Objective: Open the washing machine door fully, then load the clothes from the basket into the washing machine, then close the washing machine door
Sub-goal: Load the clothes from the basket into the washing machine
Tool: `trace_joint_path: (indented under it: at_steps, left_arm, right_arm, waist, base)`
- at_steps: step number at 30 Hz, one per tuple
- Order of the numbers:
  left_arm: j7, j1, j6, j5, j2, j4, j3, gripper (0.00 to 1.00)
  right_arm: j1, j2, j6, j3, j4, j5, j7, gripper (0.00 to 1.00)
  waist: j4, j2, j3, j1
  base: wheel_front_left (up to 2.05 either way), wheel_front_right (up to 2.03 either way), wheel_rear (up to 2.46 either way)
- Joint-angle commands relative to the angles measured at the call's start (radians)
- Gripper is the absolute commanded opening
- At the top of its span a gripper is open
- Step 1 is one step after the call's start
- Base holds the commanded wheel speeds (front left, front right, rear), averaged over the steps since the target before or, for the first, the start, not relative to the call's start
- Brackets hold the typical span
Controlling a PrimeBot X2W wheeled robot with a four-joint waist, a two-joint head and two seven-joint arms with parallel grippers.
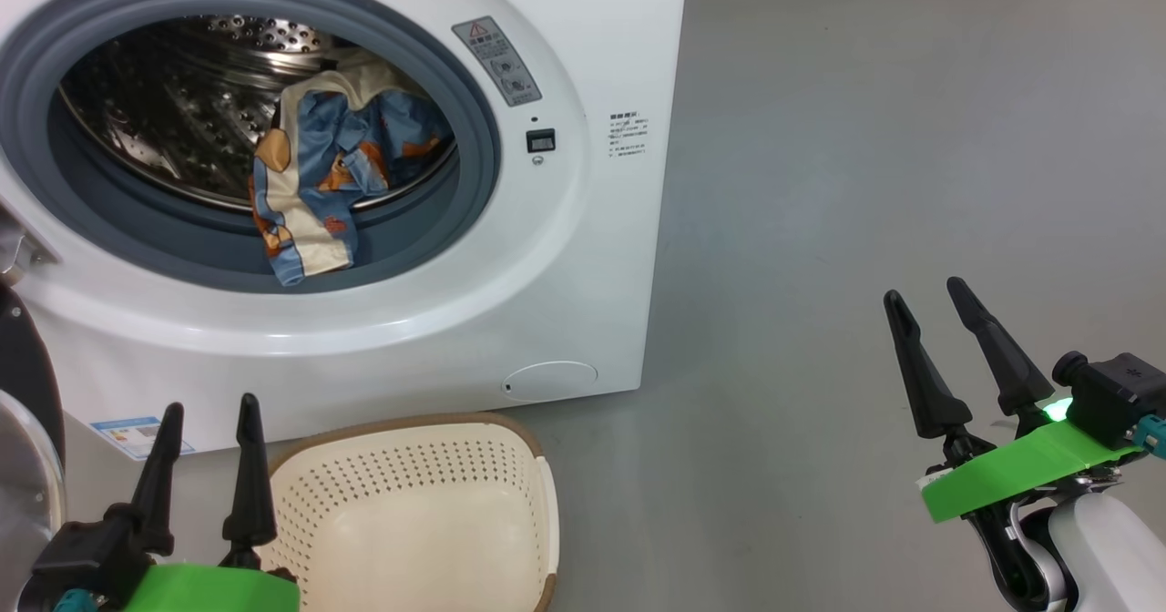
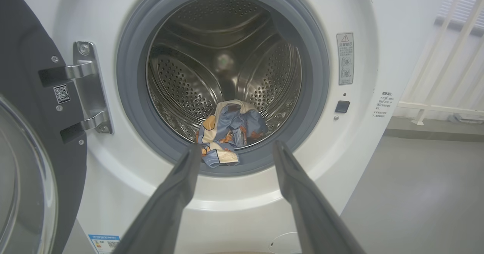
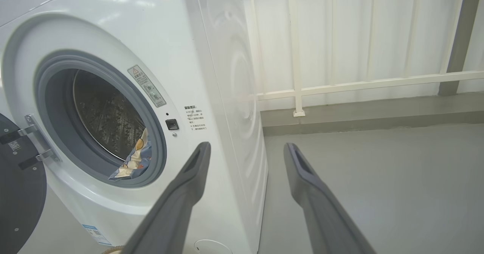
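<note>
The left gripper (image 1: pixel 210 404) has its two dark fingers spread wide with nothing between them. They point upward at the lower left of the head view, just beside the left rim of the basket (image 1: pixel 401 425). In the left wrist view they aim straight at the mouth of the drum (image 2: pixel 227 57). The right gripper (image 1: pixel 925 289) is likewise spread apart and holds nothing. Its fingers lean up and slightly leftward over the bare grey floor (image 1: pixel 865 138), well to the right of the washing machine (image 1: pixel 583 275). Its green wrist plate (image 1: pixel 1020 466) and pale forearm sit at the lower right corner.

The clothes (image 1: pixel 314 184), blue with orange bears and cream panels, lie bunched at the front of the drum, one end drooping over the lower lip of the grey rubber ring (image 1: pixel 474 138). The washing machine door (image 2: pixel 22 76) stands swung open on its metal hinge (image 2: pixel 89 87), left of the opening. The basket stands on the floor, close in front of the machine.
</note>
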Motion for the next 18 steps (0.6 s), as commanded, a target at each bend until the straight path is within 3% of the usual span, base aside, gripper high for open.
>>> trace_joint_path:
  at_steps: [1,18]
  left_arm:
    - [-0.006,-0.006,0.002,0.005,0.018,-0.031,0.033,1.00]
    - [0.051,-0.078,0.022,0.009,0.023,0.035,0.011,1.00]
  right_arm:
    - [0.005,-0.019,0.004,0.010,-0.020,-0.012,-0.008,1.00]
    - [-0.008,-0.016,0.004,0.012,-0.024,-0.008,-0.008,1.00]
  waist:
    - [-0.001,0.0000,0.000,-0.0001]
    - [-0.013,0.0000,0.037,-0.0001]
  base:
    - [0.00,0.00,0.00]
    - [0.00,0.00,0.00]
